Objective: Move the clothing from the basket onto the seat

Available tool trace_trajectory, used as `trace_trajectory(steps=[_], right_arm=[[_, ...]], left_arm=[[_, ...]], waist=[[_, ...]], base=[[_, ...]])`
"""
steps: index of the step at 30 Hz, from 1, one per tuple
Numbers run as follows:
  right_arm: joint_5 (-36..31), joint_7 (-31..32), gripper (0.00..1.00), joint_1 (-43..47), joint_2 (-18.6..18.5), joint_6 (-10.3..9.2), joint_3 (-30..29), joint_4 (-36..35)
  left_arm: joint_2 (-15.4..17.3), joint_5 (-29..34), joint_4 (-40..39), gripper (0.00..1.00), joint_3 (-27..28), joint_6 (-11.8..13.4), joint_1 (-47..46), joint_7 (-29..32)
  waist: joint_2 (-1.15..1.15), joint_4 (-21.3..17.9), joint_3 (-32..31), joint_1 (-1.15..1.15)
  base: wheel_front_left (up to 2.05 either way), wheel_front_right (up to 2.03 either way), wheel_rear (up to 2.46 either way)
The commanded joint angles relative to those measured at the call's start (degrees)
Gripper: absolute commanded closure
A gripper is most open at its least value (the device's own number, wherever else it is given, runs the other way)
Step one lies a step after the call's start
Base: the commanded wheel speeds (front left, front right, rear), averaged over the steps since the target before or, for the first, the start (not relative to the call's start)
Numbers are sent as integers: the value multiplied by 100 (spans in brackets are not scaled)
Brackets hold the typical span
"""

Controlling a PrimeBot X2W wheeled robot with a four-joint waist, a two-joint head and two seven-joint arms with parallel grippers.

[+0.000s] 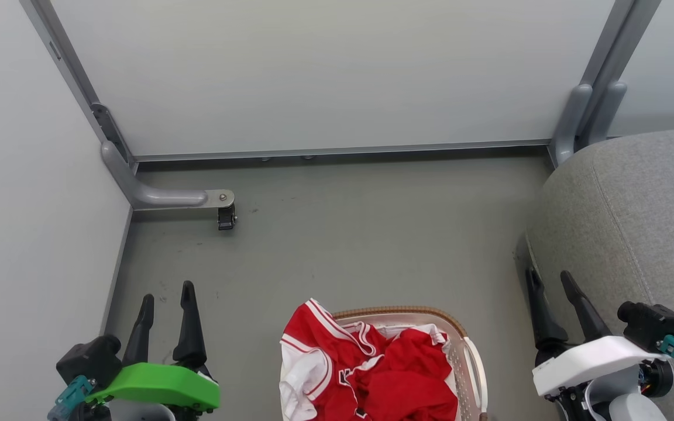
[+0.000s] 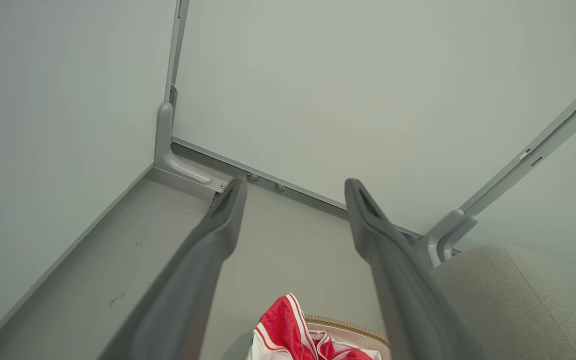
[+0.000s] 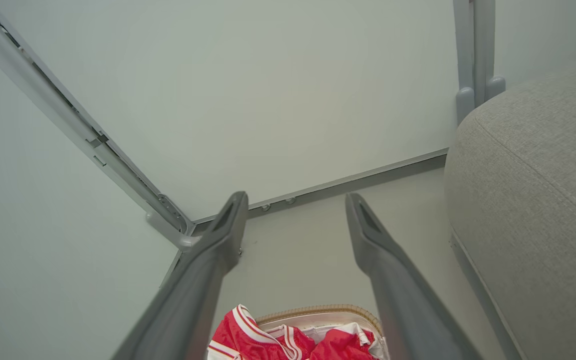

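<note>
The red clothing lies heaped in the white basket with its brown woven rim, on the floor at the bottom centre of the head view. A piece with white striped trim hangs over the basket's left rim. The grey seat rises at the right. My left gripper stands open at the lower left, empty, well left of the basket. My right gripper stands open at the lower right, empty, over the seat's left edge. The clothing shows low in both wrist views, below the open fingers.
Pale partition panels close the space at the back and left. A grey metal foot with a black caster sticks out onto the floor at the back left. Another post foot stands at the back right beside the seat. Grey floor lies beyond the basket.
</note>
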Motion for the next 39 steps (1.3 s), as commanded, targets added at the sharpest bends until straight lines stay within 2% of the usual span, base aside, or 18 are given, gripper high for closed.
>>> trace_trajectory(steps=[1, 39], right_arm=[[-183, -74, 0, 38, -42, 3, 16, -35], [-2017, -522, 0, 200, -63, 2, 220, 27]], left_arm=[[46, 179, -29, 0, -22, 20, 34, -60], [59, 1774, 189, 0, -261, 142, 276, -506]], waist=[[32, 1, 3, 0], [47, 45, 14, 0]], base=[[0, 0, 0], [0, 0, 0]])
